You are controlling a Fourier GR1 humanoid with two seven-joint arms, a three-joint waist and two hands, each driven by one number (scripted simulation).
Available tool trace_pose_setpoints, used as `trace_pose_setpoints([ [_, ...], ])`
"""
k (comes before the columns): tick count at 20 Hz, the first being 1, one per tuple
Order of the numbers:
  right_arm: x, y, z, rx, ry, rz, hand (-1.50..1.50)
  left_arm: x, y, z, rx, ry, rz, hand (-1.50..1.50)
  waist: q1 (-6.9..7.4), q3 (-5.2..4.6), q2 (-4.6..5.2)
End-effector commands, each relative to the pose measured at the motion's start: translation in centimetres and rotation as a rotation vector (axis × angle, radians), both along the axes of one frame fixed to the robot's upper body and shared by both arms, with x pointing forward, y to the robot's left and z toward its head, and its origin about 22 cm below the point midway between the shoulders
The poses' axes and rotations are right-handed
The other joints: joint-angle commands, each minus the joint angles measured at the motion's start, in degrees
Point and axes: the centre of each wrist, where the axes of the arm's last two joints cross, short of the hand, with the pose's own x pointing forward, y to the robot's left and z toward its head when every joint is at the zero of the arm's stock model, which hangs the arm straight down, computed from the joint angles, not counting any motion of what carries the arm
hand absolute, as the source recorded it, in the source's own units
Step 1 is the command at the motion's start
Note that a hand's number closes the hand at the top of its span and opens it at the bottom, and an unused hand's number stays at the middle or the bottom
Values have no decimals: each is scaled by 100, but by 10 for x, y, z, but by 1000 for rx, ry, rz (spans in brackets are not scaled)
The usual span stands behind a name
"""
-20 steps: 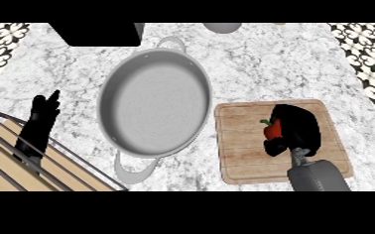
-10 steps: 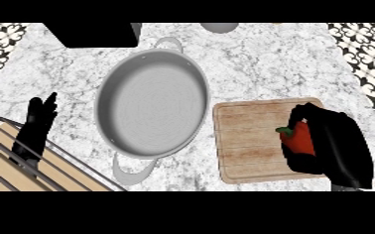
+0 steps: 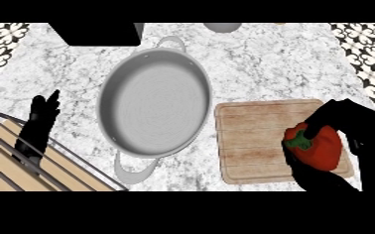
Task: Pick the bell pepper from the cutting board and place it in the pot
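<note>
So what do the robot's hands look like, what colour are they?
Both are plain black all over. The left robot hand shows slim black fingers above a black wrist. The right robot hand looks like a bulky black shape. No cables, markings or sleeves show, and the grey forearms are not visible here.

Red bell pepper (image 3: 319,146) with green stem; grey pot (image 3: 155,104); pale wooden cutting board (image 3: 253,139); white-grey marbled counter (image 3: 271,64)
</note>
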Motion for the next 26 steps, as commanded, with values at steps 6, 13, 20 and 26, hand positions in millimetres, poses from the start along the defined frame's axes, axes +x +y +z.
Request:
trace_pose_setpoints([
  [6, 10, 60, 60, 23, 23, 138, 150, 20, 3, 21, 12, -54, -4, 0, 94, 55, -4],
  [13, 41, 126, 85, 28, 152, 91, 150, 17, -21, 20, 15, -38, -34, 0, 155, 59, -9],
  [20, 89, 176, 69, -6, 265, 124, 150, 26, -10, 29, 12, -45, -24, 0, 210, 61, 17],
  [26, 118, 187, 15, 38, 421, 139, 150, 21, -17, 18, 23, -67, -44, 0, 200, 64, 28],
])
